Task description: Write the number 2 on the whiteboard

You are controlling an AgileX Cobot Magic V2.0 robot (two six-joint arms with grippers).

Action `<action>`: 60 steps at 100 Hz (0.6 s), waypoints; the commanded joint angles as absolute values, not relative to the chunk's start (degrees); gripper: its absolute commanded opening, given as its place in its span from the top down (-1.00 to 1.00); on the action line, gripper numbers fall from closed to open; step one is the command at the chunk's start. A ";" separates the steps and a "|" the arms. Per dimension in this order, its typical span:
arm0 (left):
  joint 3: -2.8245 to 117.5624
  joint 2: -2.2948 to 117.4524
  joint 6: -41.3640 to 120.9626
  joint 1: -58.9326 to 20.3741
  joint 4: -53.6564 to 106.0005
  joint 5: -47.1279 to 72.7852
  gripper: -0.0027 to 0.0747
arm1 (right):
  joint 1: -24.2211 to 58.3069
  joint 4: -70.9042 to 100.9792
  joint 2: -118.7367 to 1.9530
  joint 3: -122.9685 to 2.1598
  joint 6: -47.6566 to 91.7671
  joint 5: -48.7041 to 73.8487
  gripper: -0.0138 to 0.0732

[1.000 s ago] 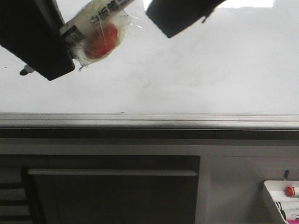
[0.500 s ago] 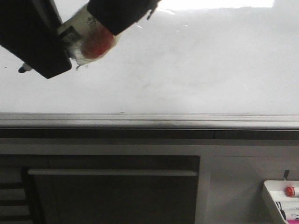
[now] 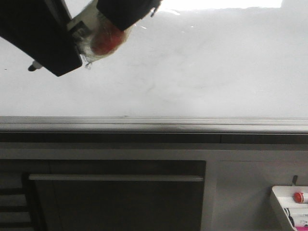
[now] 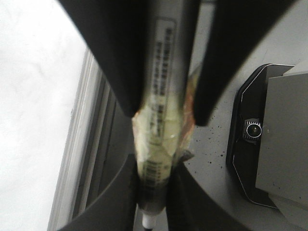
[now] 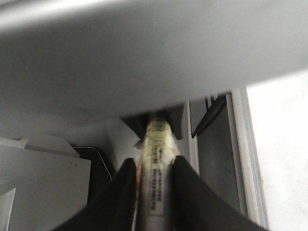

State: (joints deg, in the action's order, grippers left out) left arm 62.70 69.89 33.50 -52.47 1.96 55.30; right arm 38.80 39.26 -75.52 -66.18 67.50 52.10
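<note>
The whiteboard fills the upper front view, glossy white with faint grey smudges; no number 2 shows on it. My left gripper is shut on a white marker wrapped in clear tape, its black tip pointing left close to the board. The marker's red cap end pokes out to the right, and my right gripper sits over it. In the left wrist view the marker runs between my fingers. In the right wrist view my fingers flank the taped barrel, shut on it.
A grey metal rail runs along the board's lower edge. Below it is a dark cabinet panel. A white tray at the bottom right holds a red-capped marker. A black camera housing shows beside the left gripper.
My right gripper moved left from the upper middle onto the marker's red cap end. My left gripper and the marker shifted slightly right and up.
</note>
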 commanded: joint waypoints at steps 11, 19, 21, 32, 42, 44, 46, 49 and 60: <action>64.71 68.32 33.22 -52.86 2.35 51.99 0.98 | 39.06 41.87 -74.21 -68.20 68.00 51.19 0.52; 64.71 68.32 32.72 -52.86 2.35 51.99 0.91 | 39.06 41.87 -74.21 -68.20 68.00 51.19 0.52; 64.71 68.32 32.54 -52.86 2.35 51.99 0.88 | 39.06 41.87 -74.21 -68.20 68.00 51.19 0.52; 64.71 68.32 32.54 -52.86 2.35 51.96 0.51 | 39.06 41.24 -74.21 -68.20 68.00 51.07 0.52; 64.71 67.77 31.23 -52.86 2.23 51.96 0.10 | 39.06 41.26 -73.98 -68.20 67.63 50.68 0.52; 64.71 67.54 30.24 -52.86 2.10 51.96 0.07 | 39.06 41.26 -73.85 -68.20 67.30 50.40 0.52; 64.72 67.27 29.06 -52.75 1.99 51.80 0.02 | 39.06 41.26 -73.66 -68.20 67.06 50.26 0.52; 64.72 66.71 27.67 -52.74 1.74 51.66 -0.03 | 39.06 41.26 -73.14 -68.20 66.33 49.38 0.52; 64.72 63.42 23.51 -52.06 0.85 51.57 -0.05 | 39.06 39.05 -70.79 -68.20 61.88 46.18 0.52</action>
